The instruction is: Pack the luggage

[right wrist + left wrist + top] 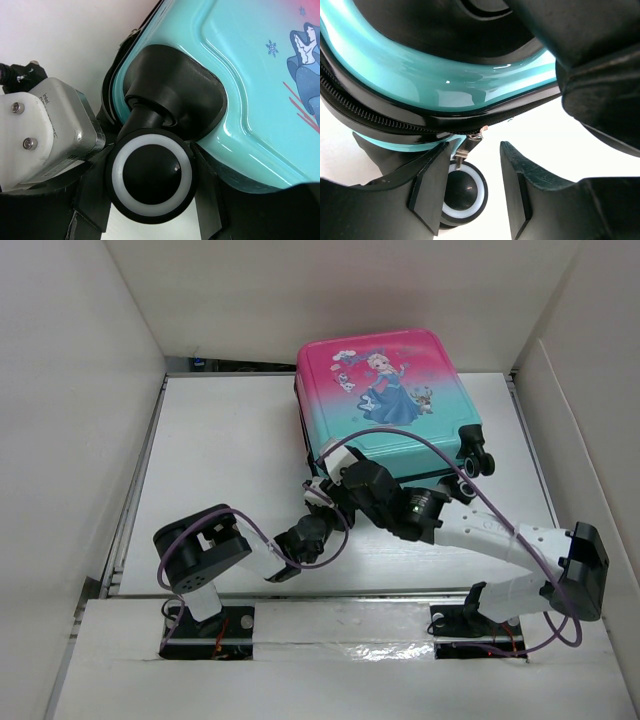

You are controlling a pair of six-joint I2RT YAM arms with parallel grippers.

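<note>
While the luggage (390,400) lies flat and closed on the far middle-right part of the white counter (220,440), princess side up with its pink end far and its teal end near, both arms reach in to its near left corner. The right pincer (152,170) has its two black fingers (97,195) set against opposite sides of a black wheel (151,181) with a white ring, so it is closed on that wheel, which sticks out from a black housing on the teal shell. Just left of it in the right wrist view sits a silver camera block (45,130). The left pincer (475,155) stands partly open just below the corner and holds nothing: its fingers (432,185) are apart, and the small metal zip pull (467,147) hangs down from the black zip line (380,122) into the gap, close to the left-hand finger; whether it touches that finger cannot be told. Lower in the same gap a black wheel with a white ring (465,192) shows beneath the zip; whether it is the one the right pincer grips cannot be told. Another pair of black wheels (478,462) shows at the near right corner of the case.
</note>
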